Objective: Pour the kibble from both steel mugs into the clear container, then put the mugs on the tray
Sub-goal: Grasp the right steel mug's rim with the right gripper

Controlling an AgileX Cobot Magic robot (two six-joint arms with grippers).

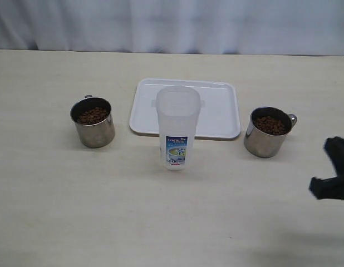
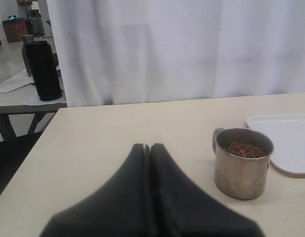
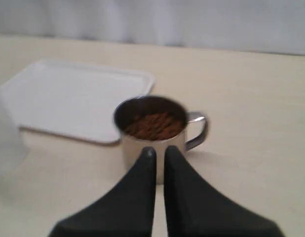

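Two steel mugs stand upright on the table, each holding brown kibble point(image 1: 93, 115): one mug point(image 1: 93, 122) to the left of the tray, the other mug point(image 1: 268, 132) to its right. The clear container point(image 1: 177, 125) stands upright between them, in front of the white tray point(image 1: 216, 105). My right gripper point(image 1: 333, 178) hangs near the right edge, short of the right mug point(image 3: 152, 128); in its wrist view the right gripper point(image 3: 160, 150) is shut and holds nothing. My left gripper point(image 2: 150, 146) is shut and empty, away from the left mug point(image 2: 243, 165), and is out of the exterior view.
A white curtain point(image 1: 172, 22) hangs behind the table. In the left wrist view the table's side edge point(image 2: 29, 153) drops to the floor, and a black cylinder point(image 2: 41, 69) stands on another table beyond it.
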